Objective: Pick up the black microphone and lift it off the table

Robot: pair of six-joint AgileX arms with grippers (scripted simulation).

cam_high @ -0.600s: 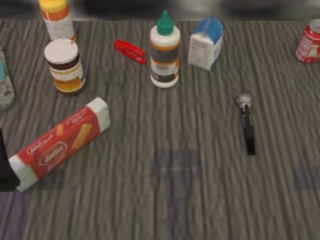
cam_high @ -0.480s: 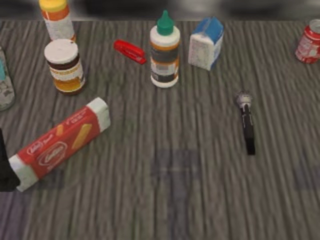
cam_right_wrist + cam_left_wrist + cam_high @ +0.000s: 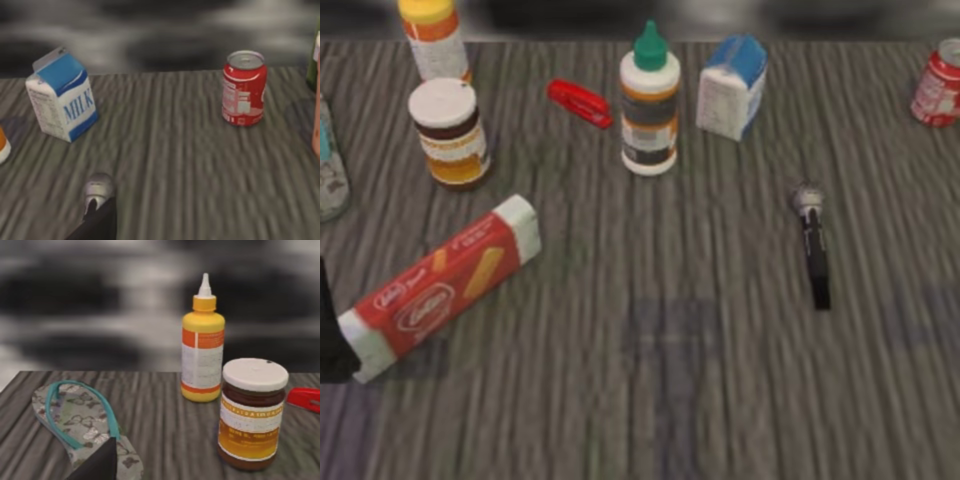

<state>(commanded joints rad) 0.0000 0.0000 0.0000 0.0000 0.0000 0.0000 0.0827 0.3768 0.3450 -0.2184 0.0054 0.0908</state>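
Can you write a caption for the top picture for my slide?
A slim black microphone with a silver mesh head lies untouched on the streaky grey table.

The black microphone (image 3: 813, 246) lies flat on the table (image 3: 670, 380), right of centre, silver mesh head pointing away.

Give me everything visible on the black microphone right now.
The black microphone lies flat on the table, right of centre in the top view. It has a slim black handle and a round silver-grey mesh head pointing toward the far edge. Nothing touches it; no end effector is on it. The right wrist view shows its head.
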